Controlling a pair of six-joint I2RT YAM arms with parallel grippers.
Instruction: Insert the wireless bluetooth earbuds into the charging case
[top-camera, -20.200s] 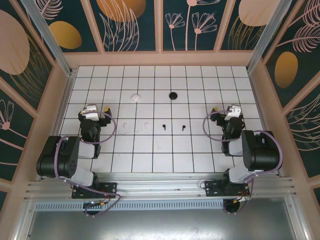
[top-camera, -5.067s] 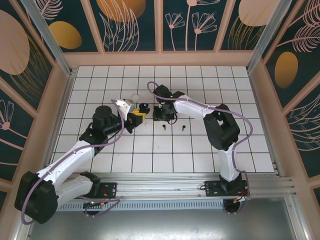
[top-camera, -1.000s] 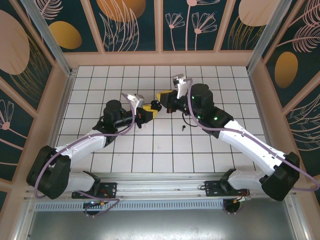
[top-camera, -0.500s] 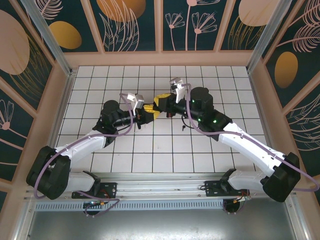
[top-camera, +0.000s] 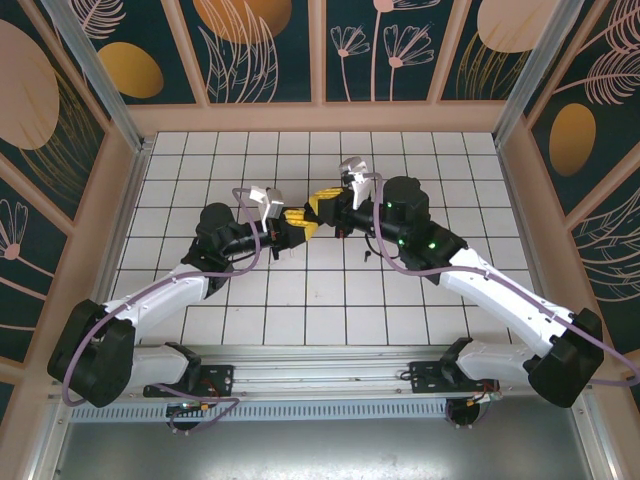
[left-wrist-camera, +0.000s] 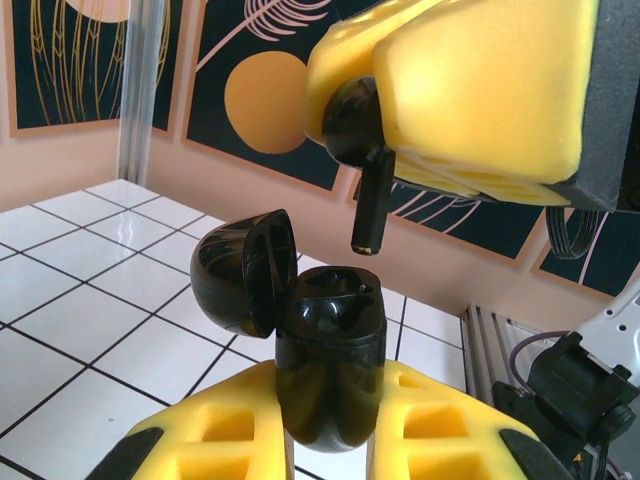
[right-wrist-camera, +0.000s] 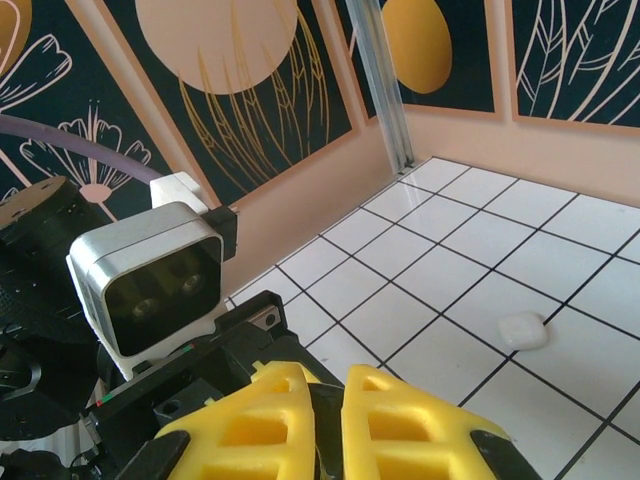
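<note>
Above the middle of the desk (top-camera: 460, 170), a little toward its far edge, the left tool (left-wrist-camera: 330, 425) pinches a black charging case (left-wrist-camera: 330, 350) upright between its yellow fingers (left-wrist-camera: 215, 440). The lid (left-wrist-camera: 245, 270) is swung open to one side. The right tool (right-wrist-camera: 328, 415) (fingers pressed nearly together) grips a black earbud (left-wrist-camera: 352, 122) by its head. The earbud's stem points down just above the case's open top, not touching it. A small white object (right-wrist-camera: 523, 330) lies on the desk, well apart from both tools.
</note>
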